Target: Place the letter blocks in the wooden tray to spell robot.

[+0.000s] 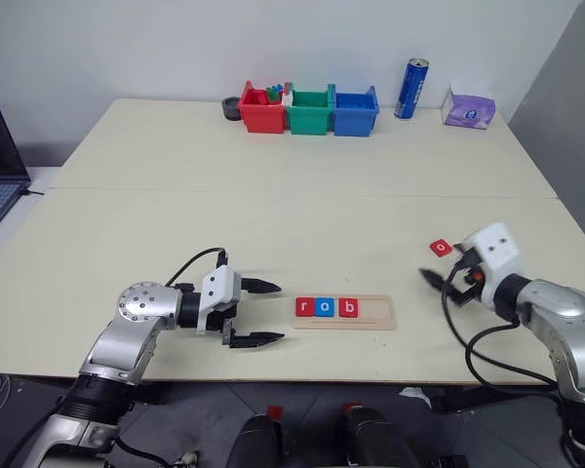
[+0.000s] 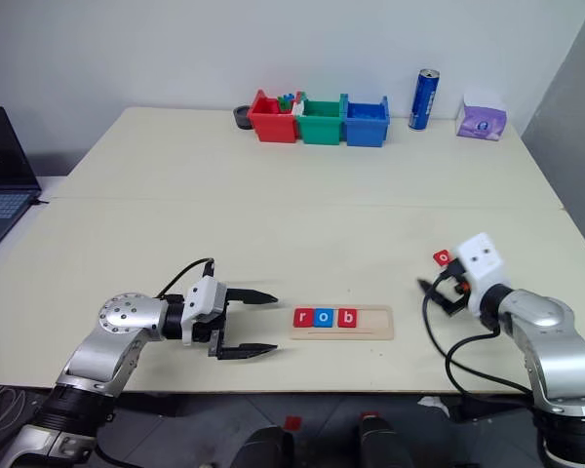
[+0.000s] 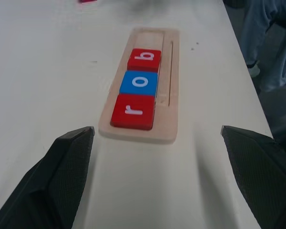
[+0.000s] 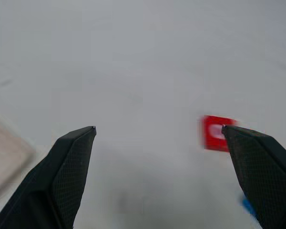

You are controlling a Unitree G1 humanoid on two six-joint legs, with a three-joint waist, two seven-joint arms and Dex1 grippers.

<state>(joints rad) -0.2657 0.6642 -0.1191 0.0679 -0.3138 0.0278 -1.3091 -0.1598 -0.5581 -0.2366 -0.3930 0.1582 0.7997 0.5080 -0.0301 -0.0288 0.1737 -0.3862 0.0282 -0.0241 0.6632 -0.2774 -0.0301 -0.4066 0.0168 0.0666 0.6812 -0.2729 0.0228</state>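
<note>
Tray [image 3: 139, 131] pale bare wood, smooth, matt. Letter blocks [image 3: 138, 82] look like glossy painted red and blue tiles with white print. Table [image 1: 302, 205] cream, matt, smooth. Gripper fingers [image 3: 62, 176] black with fine textured pads. Bins [image 1: 309, 110] shiny plastic. Can [image 1: 410, 89] glossy metal.

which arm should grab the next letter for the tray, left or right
Right, most likely. The right end effector is open and just beside the loose red "o" block. The left end effector, also open, sits at the "r" end of the wooden tray, far from that block.
</note>
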